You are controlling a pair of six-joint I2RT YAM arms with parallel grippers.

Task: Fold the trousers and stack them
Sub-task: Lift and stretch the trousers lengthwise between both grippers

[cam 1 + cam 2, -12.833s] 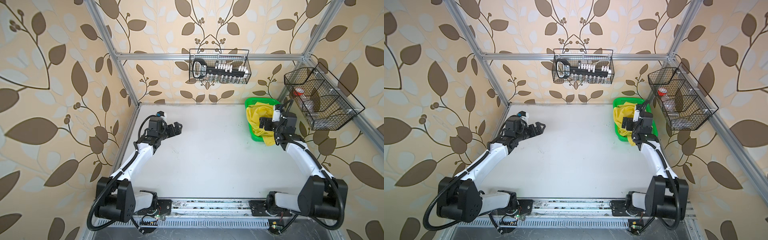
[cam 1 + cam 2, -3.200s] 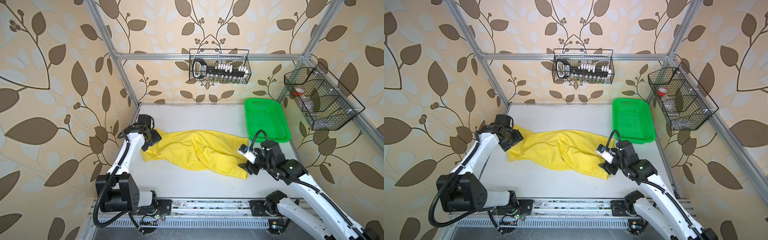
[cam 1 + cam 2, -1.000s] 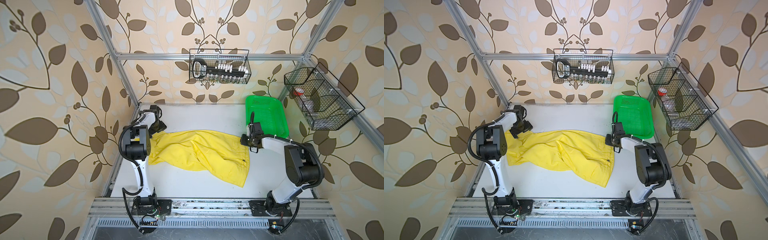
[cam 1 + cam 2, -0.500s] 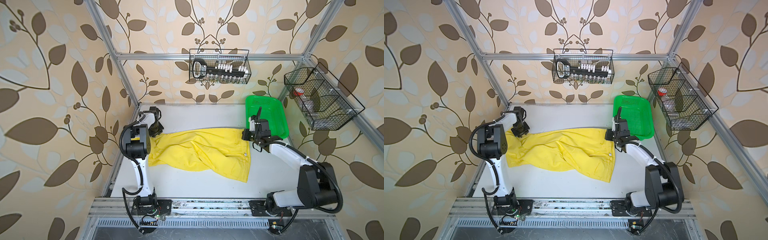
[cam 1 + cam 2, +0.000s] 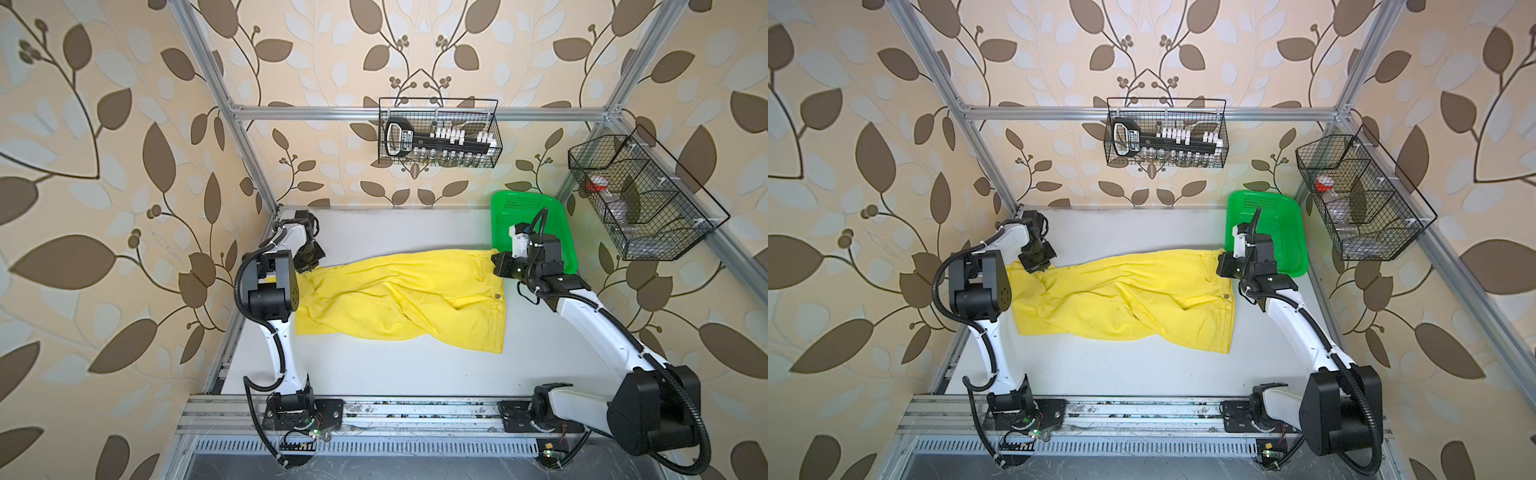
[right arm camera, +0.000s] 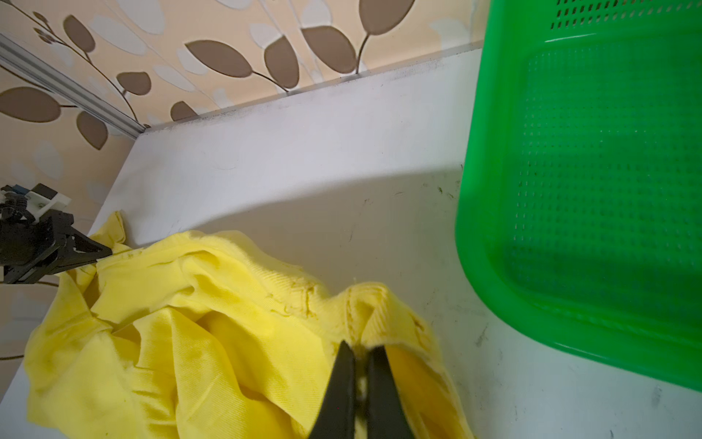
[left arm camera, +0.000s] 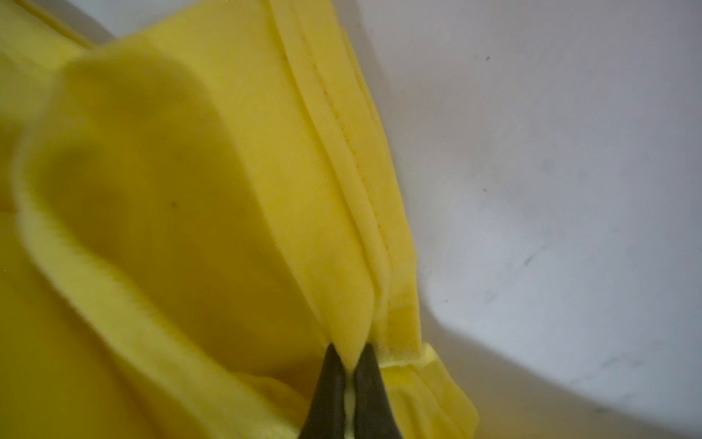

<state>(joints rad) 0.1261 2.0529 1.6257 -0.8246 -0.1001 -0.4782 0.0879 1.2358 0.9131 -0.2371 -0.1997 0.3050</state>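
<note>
On your left, the left gripper (image 5: 310, 269) is pinched shut on a hem corner of the trousers (image 5: 399, 299), at the far left of the desk (image 5: 395, 374) (the left wrist view shows the stitched hem squeezed between its tips). From there the yellow cloth lies rumpled but spread on the desk, its long axis running left to right: leg ends by that gripper, waistband at the opposite end. There the right gripper (image 5: 497, 267) is clamped on the far waistband corner, just beside the green basket (image 5: 524, 210). Each arm holds the end nearer to it, both on the far long edge, so the fold likely turns on carrying that edge toward the arm bases.
</note>
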